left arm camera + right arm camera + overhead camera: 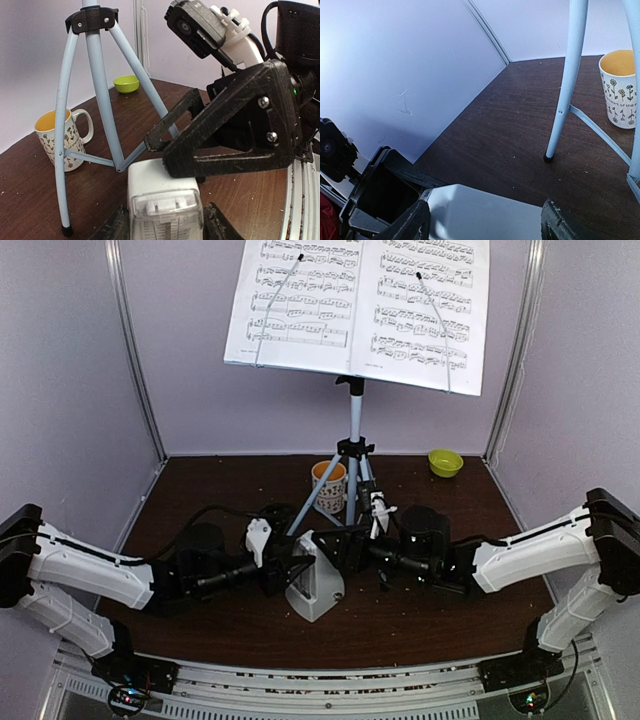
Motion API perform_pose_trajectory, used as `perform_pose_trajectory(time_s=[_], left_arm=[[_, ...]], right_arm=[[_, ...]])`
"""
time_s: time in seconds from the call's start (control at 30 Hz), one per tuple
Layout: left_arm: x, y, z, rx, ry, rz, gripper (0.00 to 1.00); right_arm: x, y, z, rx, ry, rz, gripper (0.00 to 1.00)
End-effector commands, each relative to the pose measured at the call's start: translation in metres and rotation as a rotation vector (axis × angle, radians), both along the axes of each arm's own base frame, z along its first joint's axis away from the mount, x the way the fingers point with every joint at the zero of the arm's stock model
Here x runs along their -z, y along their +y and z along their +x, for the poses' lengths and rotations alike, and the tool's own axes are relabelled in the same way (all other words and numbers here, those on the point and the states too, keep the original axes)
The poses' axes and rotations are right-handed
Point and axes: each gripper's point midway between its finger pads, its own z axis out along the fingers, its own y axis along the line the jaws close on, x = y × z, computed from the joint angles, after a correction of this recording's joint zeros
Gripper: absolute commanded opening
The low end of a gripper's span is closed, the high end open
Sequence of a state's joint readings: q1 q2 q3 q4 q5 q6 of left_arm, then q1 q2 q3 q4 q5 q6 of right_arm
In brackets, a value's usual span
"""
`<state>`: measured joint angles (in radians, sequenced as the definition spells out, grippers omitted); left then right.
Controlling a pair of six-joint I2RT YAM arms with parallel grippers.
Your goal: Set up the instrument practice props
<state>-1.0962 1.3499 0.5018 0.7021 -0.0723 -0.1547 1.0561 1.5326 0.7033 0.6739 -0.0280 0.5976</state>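
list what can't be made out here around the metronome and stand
Top view: the arms cover the feet of the stand, and the notes on the sheet music are too small to read.
Left wrist view: the bottom edge cuts off the metronome and the left end effector; contact unclear.
Right wrist view: the bottom edge cuts the right end effector too; the right edge cuts the mug.

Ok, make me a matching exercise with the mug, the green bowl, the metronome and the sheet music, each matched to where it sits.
1 mug
2 green bowl
3 metronome
4 sheet music

A between the left claw and right claw
B up on the music stand
C far right corner
D orange inside, by the stand's legs

Pairs: 1-D, 2-C, 3-A, 4-B
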Motion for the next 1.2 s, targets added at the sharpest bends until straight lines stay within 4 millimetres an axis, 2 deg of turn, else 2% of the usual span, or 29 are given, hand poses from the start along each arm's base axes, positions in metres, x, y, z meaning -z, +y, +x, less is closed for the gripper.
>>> perform_pose_trajectory(time_s=[0.0, 0.17, 0.43, 0.6, 0.9, 0.97, 1.17], left_arm=[[-0.030, -0.005, -0.008, 0.051, -0.155, -0.065, 0.28], [-0.032, -0.003, -0.013, 0.069, -0.202, -0.088, 0.24], [-0.036, 0.001, -0.022, 0.094, -0.270, -0.099, 0.21], [-0.028, 0.002, -0.030, 0.127, -0.288, -0.086, 0.21], [-0.023, 0.017, -0.037, 0.121, -0.261, -0.170, 0.20], [-0.016, 0.022, -0.039, 0.116, -0.245, -0.173, 0.20], [-0.040, 0.031, -0.037, 0.093, -0.217, -0.263, 0.20]], right_arm=[[0.078, -0.019, 0.000, 0.034, 0.071, -0.207, 0.75], [0.095, -0.021, 0.000, 0.036, 0.086, -0.242, 0.75], [0.108, -0.025, 0.000, 0.043, 0.089, -0.286, 0.74], [0.112, -0.027, 0.001, 0.049, 0.088, -0.307, 0.73], [0.114, -0.028, 0.001, 0.050, 0.084, -0.325, 0.73], [0.114, -0.028, 0.002, 0.050, 0.084, -0.325, 0.73], [0.106, -0.025, 0.001, 0.038, 0.075, -0.312, 0.73]])
